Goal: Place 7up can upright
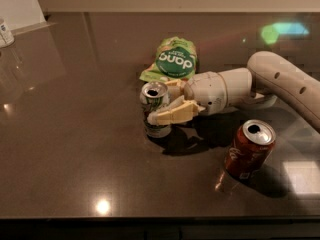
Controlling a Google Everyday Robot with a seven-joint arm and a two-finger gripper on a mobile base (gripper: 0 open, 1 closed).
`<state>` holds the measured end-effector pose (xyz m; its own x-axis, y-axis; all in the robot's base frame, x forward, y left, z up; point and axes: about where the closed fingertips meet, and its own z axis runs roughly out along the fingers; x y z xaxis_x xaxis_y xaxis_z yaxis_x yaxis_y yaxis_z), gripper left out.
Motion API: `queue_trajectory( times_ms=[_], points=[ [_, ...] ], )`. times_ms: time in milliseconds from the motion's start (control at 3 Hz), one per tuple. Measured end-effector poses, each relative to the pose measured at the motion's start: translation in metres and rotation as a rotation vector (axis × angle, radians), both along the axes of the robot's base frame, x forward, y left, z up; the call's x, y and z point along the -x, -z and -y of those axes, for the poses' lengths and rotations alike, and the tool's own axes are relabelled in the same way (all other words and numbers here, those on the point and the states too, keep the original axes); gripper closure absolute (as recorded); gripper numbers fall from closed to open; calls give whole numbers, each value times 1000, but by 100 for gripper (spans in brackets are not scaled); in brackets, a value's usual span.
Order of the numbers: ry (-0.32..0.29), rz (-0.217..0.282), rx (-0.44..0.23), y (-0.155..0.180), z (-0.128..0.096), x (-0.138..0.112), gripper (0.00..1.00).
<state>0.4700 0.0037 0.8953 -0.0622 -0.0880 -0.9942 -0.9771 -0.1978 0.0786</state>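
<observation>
The 7up can (156, 100), silver with green and white print, stands upright on the dark table (75, 149), open top up. My gripper (160, 103) reaches in from the right and is opening around the can. One cream finger (172, 115) crosses the can's front. The other finger lies behind the can near its rim. The white arm (280, 79) runs off to the right edge.
A green snack bag (172, 59) lies just behind the can and gripper. A red-brown soda can (249, 149) stands tilted at the front right, close to the arm. A white object (5, 31) sits at the far left edge.
</observation>
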Motion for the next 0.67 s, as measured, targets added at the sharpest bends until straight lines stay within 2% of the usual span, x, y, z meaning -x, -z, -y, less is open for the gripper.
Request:
queue_trajectory(
  times_ms=[333, 667],
  points=[
    [-4, 1, 0, -1, -2, 1, 0],
    [-4, 1, 0, -1, -2, 1, 0]
  ],
)
